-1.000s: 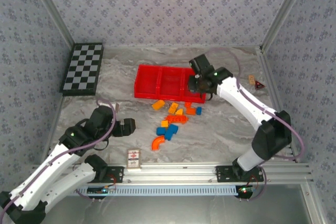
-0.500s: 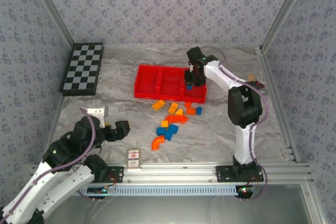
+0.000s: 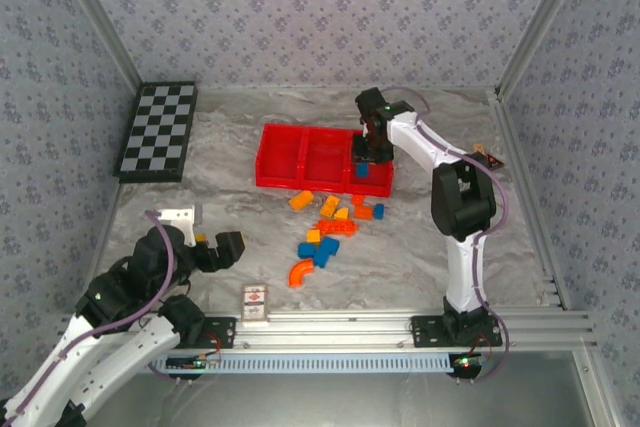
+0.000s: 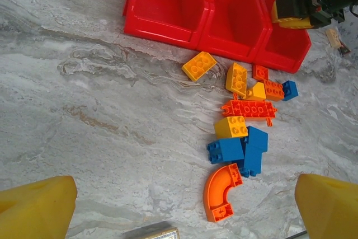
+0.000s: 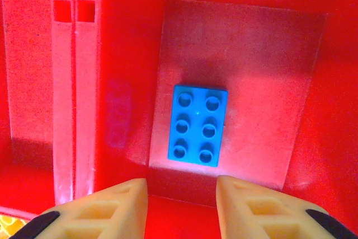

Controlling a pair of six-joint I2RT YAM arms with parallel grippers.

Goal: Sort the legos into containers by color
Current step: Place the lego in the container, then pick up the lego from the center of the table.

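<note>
The right gripper is hanging over the right-hand compartment of the red tray. Its jaws are standing a little way apart and gripping nothing. In the right wrist view its two pale fingertips are showing a clear gap between them. Below them a blue brick is lying flat on the compartment floor, studs up (two rows of three), apart from both fingertips.

The left gripper is hovering above the surface, well apart from the tray. Its jaws are spread wide with nothing between them, and the yellow pads are sitting at the two bottom corners of the left wrist view.

The other legos are lying loose on the surface just in front of the tray's middle and right compartments. Nearest the tray a yellow-orange brick is lying on its own, with a tilted yellow brick to its right. Beside those, a red-orange brick is touching a small blue piece. Below them a long red-orange plate is lying crosswise, and a yellow block is resting against a blue block. A curved orange piece is lying nearest the arms.

A printed card is lying by the front rail, and a checkerboard is sitting far left.
</note>
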